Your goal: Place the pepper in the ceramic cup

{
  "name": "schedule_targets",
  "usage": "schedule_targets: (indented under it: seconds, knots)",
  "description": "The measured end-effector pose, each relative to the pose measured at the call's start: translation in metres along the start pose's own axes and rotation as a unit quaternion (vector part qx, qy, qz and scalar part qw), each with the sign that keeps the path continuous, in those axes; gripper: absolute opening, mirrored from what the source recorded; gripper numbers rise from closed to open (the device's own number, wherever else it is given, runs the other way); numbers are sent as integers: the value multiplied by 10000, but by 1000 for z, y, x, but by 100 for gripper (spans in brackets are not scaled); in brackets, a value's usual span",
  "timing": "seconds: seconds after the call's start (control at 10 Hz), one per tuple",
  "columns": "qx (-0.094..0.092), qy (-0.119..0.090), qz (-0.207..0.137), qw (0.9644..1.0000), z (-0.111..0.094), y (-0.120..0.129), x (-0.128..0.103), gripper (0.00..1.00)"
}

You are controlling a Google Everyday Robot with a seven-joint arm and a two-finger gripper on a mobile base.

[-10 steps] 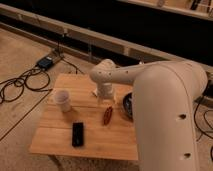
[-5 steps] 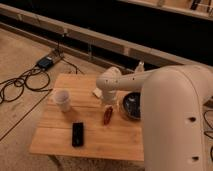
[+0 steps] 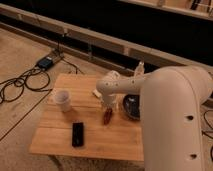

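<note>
The reddish-brown pepper (image 3: 107,117) lies on the small wooden table (image 3: 55,137), just right of its middle. The white ceramic cup (image 3: 64,100) stands upright on the table's left part, well left of the pepper. My gripper (image 3: 108,106) hangs from the white arm, directly over the pepper's upper end and close to the tabletop. The arm's wrist hides the fingers.
A flat black device (image 3: 77,134) lies at the table's front left. A dark round bowl (image 3: 132,106) sits at the right, partly behind the arm. A flat white block (image 3: 95,93) lies behind the gripper. Cables and a power box (image 3: 46,62) lie on the carpet to the left.
The arm has moved down, lowering the gripper over the pepper. The pepper, cup and device have not moved.
</note>
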Motion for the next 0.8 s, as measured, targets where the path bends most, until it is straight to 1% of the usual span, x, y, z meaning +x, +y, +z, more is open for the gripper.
schedule_targets:
  seconds: [0.2, 0.3, 0.4, 0.6, 0.7, 0.8]
  knots:
    - [7, 71, -76, 9999, 8, 1, 3, 65]
    - [-19, 113, -73, 9999, 10, 1, 4, 65]
    - [-58, 154, -56, 9998, 13, 1, 4, 61]
    - [-143, 220, -7, 9997, 17, -1, 4, 43]
    - [-179, 251, 25, 9995, 19, -3, 3, 30]
    - [-187, 265, 34, 9995, 19, -4, 2, 22]
